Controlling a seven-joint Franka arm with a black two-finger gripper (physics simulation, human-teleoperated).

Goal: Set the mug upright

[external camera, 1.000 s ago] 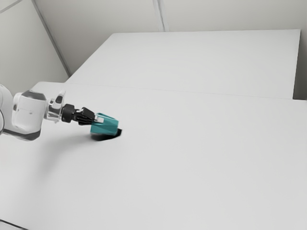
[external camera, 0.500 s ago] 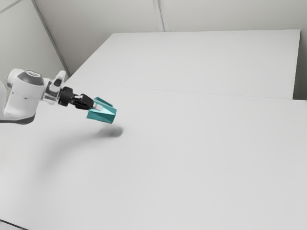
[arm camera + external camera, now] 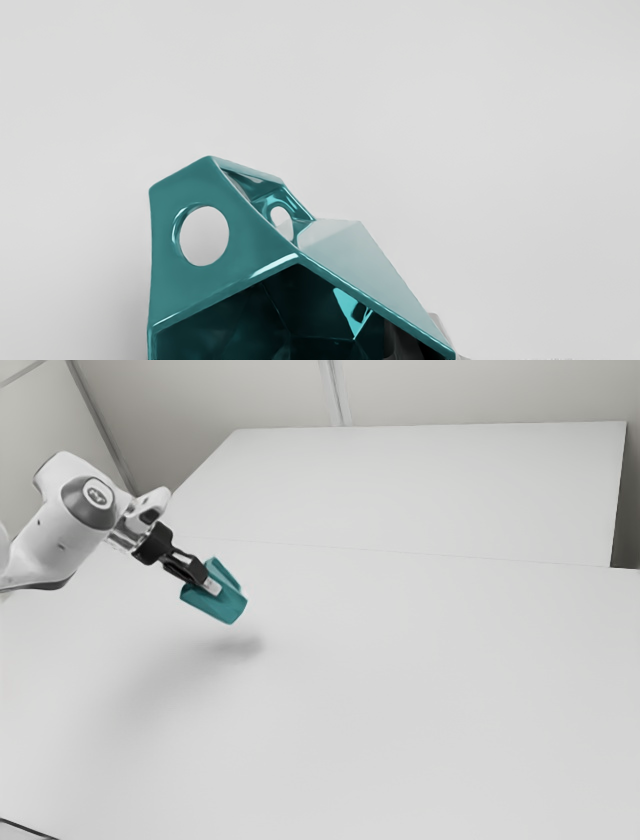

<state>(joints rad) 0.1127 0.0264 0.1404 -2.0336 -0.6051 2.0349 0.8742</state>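
The pale surface [image 3: 400, 690] spreads below the jaws and well out beyond them, with the mug's soft shadow [image 3: 235, 646] cast on it beneath them. The white arm [image 3: 60, 525] stands behind the jaws, slanting them down toward the surface.

The teal mug [image 3: 217, 607] is in the jaws, clear of the surface and tilted: its mouth faces back toward them, its base points away and downward. The handle [image 3: 240, 240], pierced by a round hole, stands out from the body beside the grip. The jaws pinch the mug's wall at the rim [image 3: 365, 296], one finger [image 3: 406, 346] inside the mouth and the other outside.

The step in hand looks to be righting the mug in the air. The next move calls for pointing the jaws more steeply down, so that the mouth comes level and the base faces the surface, then lowering gently until the base sits flat. Only then should they let go; released at this slant, the mug could topple onto its side.
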